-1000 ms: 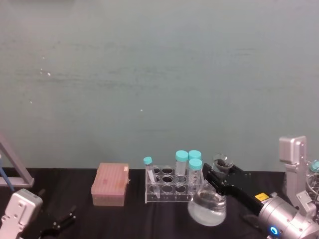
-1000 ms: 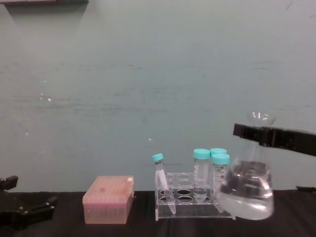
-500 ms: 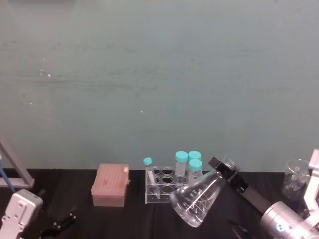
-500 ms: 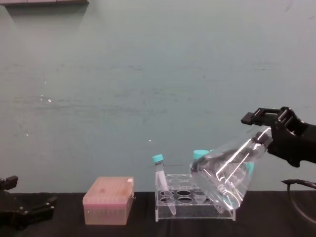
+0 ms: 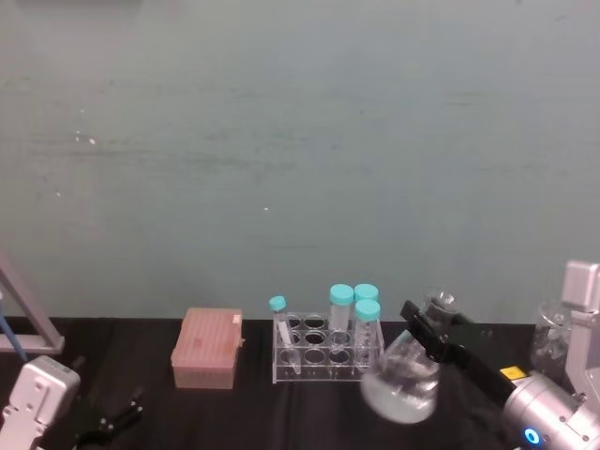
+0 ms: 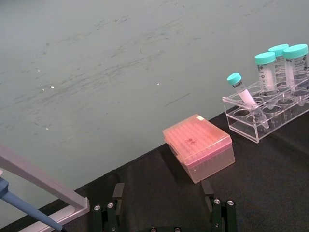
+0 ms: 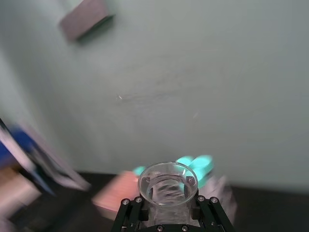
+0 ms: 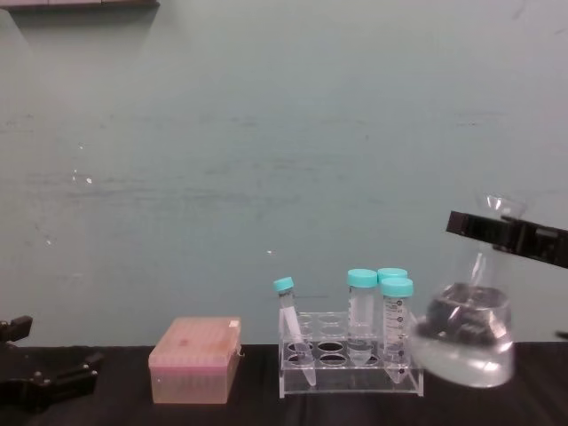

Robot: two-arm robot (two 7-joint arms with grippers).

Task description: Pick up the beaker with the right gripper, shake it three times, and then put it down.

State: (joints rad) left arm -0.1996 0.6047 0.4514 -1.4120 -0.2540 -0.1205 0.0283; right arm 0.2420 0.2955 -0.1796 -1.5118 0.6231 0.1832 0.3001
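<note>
— Where is the beaker (image 8: 463, 342)?

— On the robot's right, just beside the right end of the tube rack (image 8: 351, 368) and nearer the robot than the rack. It stands roughly upright, wide base down, with clear liquid in the bottom. From the head camera its neck leans a little toward the robot's right. I cannot tell whether its base touches the black table (image 8: 248, 408).

— And the right claw (image 8: 497, 232)?

— It is at the neck, just under the flared rim. The arm comes in from the right, and the two blocky jaws are clamped on the glass, one on each side. The right wrist camera looks at a slant into the beaker's open mouth, which sits between the fingertips.

— Does it touch anything else?

— No, only the neck. The rack's teal-capped tubes (image 8: 377, 302) stand just left of the beaker and apart from the jaws.

— What lies further out?

— A pink box (image 8: 195, 359) left of the rack, well away from the beaker. The left claw (image 6: 164, 212) rests low at the table's left end, its prongs spread apart and holding nothing.
</note>
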